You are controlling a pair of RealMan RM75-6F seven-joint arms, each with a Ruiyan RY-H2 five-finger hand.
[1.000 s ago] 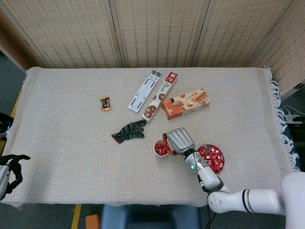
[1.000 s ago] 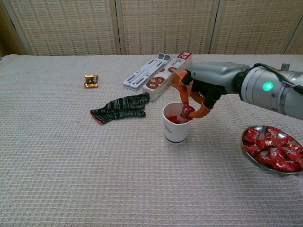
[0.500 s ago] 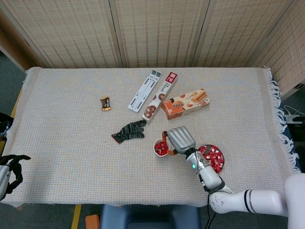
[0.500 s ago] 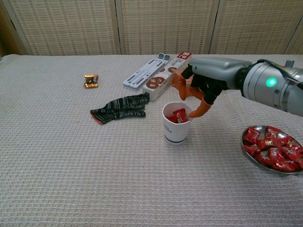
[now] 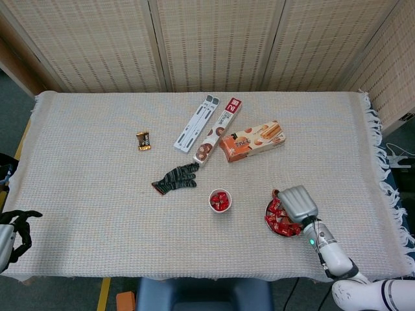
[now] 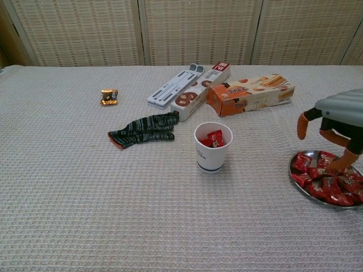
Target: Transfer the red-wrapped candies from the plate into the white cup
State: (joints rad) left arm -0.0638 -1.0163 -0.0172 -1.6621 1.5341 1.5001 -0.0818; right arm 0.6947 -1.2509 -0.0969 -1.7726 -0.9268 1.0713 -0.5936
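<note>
**Red wrappers, steel plate: my right hand over the candy**

Red foil glints from two places on the woven cloth (image 5: pixel 84 188) as I work the rig from afar. Most of the red-wrapped candies (image 6: pixel 332 180) lie heaped on the shallow metal plate (image 6: pixel 296 181) near the table's right front edge, crinkled and shiny with small white print on the wrappers. A few more (image 6: pixel 213 138) sit inside the white cup (image 6: pixel 212 148), which stands upright with a dark band near its base, well apart from the plate and just in front of the striped glove (image 6: pixel 144 128).

My right hand (image 6: pixel 334 129) hangs over the plate, grey back uppermost, its orange fingertips (image 6: pixel 343 162) pointing down with one just above the pile and the thumb held out to the side. The fingers are apart and I see nothing between them. In the head view the same hand (image 5: pixel 296 204) covers much of the plate.

My left hand (image 5: pixel 14 228) rests off the table's left front corner, dark fingers curled inward around nothing.

Behind the cup lie an orange biscuit box (image 6: pixel 250 94), a long cookie sleeve (image 6: pixel 201 90), a grey-white strip (image 6: pixel 176 86), and a small brown sweet (image 6: pixel 109 96).
</note>
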